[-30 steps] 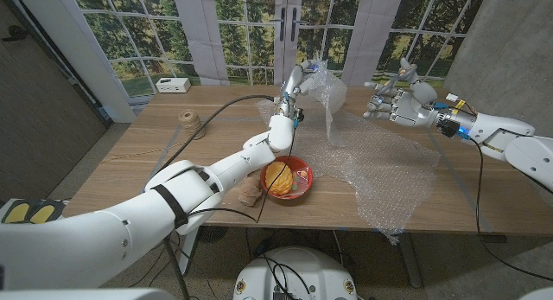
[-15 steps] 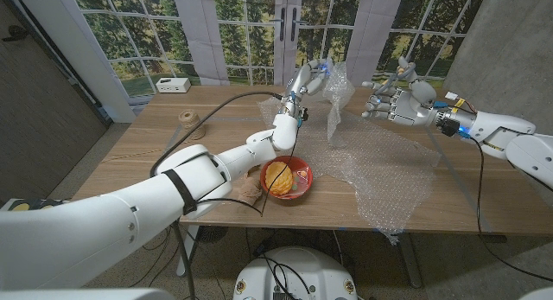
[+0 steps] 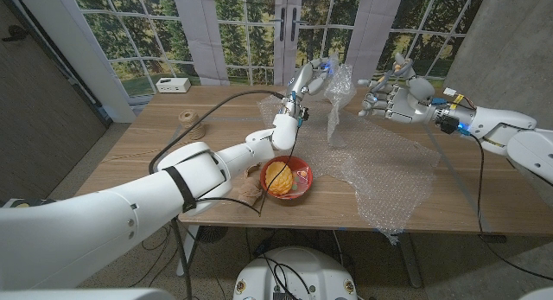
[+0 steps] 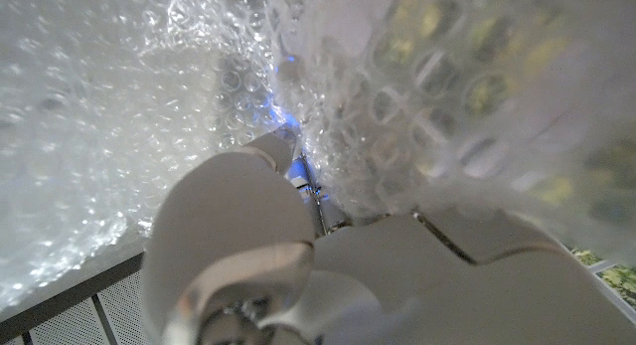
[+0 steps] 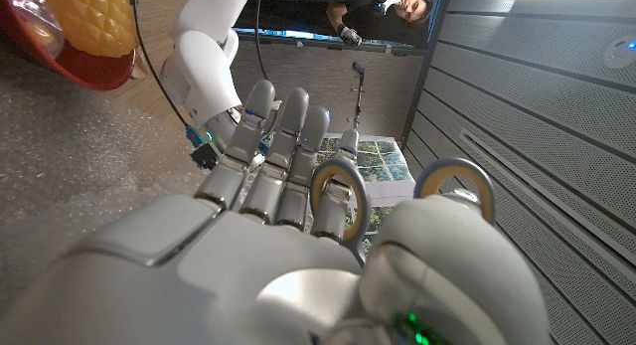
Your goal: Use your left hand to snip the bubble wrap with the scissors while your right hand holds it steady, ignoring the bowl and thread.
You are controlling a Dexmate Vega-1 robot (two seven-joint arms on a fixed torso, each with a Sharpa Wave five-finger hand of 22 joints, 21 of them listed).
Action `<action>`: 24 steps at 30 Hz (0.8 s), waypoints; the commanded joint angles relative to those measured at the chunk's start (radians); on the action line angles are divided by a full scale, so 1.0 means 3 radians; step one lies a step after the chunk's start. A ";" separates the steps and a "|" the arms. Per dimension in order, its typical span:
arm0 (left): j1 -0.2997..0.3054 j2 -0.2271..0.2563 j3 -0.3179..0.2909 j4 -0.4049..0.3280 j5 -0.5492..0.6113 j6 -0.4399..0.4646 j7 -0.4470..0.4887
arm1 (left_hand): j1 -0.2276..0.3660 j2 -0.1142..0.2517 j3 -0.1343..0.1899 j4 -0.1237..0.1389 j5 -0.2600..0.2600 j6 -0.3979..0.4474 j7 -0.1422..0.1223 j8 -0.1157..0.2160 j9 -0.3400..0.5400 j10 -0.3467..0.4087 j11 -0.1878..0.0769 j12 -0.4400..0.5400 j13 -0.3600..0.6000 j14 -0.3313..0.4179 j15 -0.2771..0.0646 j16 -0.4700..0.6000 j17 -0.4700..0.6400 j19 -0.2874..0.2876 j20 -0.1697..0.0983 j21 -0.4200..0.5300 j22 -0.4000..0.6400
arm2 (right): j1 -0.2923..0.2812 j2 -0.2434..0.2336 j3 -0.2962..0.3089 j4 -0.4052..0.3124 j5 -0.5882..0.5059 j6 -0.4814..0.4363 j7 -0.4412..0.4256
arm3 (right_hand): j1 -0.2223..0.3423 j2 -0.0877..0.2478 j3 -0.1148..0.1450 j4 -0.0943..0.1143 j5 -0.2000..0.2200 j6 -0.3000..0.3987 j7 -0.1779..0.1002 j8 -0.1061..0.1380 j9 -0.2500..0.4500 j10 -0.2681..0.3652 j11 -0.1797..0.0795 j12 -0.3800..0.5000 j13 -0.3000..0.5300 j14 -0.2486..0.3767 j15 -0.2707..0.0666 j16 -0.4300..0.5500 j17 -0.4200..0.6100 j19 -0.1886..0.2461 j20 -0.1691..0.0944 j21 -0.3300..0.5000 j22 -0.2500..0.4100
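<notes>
Crinkling clear bubble wrap (image 3: 380,166), pocked

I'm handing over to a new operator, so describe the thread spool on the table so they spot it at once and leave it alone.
Start at the wooden table and look to its far left part. The thread spool stands there alone, well left of the red bowl and the bubble wrap. It is a small tan ball of twine, the only brown wound thing there.

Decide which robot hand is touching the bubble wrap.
The left robot hand: it lifts a fold of the bubble wrap. The right robot hand hangs open, apart from it.
</notes>
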State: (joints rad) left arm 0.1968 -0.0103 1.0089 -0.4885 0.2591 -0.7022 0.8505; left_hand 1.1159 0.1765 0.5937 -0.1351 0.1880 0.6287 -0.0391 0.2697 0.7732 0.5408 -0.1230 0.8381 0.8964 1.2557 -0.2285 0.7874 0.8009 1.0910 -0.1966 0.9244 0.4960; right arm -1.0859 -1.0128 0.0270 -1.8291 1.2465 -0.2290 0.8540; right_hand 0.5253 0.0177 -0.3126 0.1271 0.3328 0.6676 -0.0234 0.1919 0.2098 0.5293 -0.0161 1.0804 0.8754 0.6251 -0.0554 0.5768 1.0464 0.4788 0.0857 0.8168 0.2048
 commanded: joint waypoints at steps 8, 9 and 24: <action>0.0054 0.0055 0.0022 -0.0123 0.0126 0.0015 0.0036 | 0.0013 -0.0016 -0.0033 -0.0005 -0.0013 0.0057 -0.0001 -0.0032 -0.0007 0.0070 -0.0027 0.0000 -0.0009 -0.0011 0.0008 0.0040 0.0002 -0.0012 -0.0062 0.0007 -0.0006 | 0.0099 -0.0105 -0.0045 -0.0109 -0.0023 -0.0075 0.0026 | -0.0020 0.0018 -0.0024 -0.0006 0.0003 -0.0218 0.0236 0.0002 -0.0001 0.0010 -0.0002 0.0005 -0.0002 0.0026 -0.0190 0.0005 0.0002 0.0024 0.0014 -0.0015 0.0002; 0.0055 0.0052 0.0023 -0.0118 0.0124 0.0010 0.0026 | 0.0011 -0.0012 -0.0032 -0.0001 -0.0012 0.0046 -0.0001 -0.0036 -0.0001 0.0063 -0.0030 0.0004 0.0003 -0.0011 0.0008 0.0043 0.0002 -0.0015 -0.0057 0.0006 -0.0003 | 0.0100 -0.0119 -0.0036 -0.0119 -0.0045 -0.0060 0.0031 | -0.0020 0.0019 -0.0024 -0.0006 0.0003 -0.0218 0.0236 0.0002 -0.0001 0.0011 -0.0009 0.0008 0.0002 0.0025 -0.0190 0.0006 0.0004 0.0023 0.0013 -0.0015 0.0003; 0.0046 0.0058 0.0095 -0.0145 0.0235 -0.0032 -0.0060 | 0.0034 -0.0068 -0.0088 -0.0047 -0.0020 0.0174 0.0061 -0.0048 -0.0039 0.0188 0.0004 -0.0034 -0.0123 -0.0025 0.0008 0.0063 -0.0014 -0.0020 -0.0073 0.0029 -0.0019 | 0.0266 -0.0172 -0.0172 -0.0145 -0.0014 -0.0206 0.0068 | -0.0026 0.0015 -0.0026 -0.0004 0.0002 -0.0233 0.0240 -0.0001 -0.0002 0.0010 -0.0014 0.0002 -0.0011 0.0026 -0.0191 0.0008 0.0004 0.0025 0.0012 -0.0020 0.0003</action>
State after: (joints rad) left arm 0.2144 0.0118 1.0229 -0.5373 0.3092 -0.6964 0.8439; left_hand 1.1262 0.1661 0.5741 -0.1491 0.1880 0.6717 -0.0214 0.2575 0.7616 0.5821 -0.1174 0.8300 0.8616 1.2522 -0.2250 0.7990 0.7963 1.0910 -0.1966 0.9268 0.4912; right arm -1.0490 -1.0537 0.0143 -1.8725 1.2415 -0.2586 0.8651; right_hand 0.5253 0.0177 -0.3126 0.1271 0.3328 0.6657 -0.0253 0.1919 0.2097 0.5291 -0.0158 1.0804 0.8704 0.6251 -0.0554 0.5768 1.0462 0.4788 0.0857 0.8168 0.2048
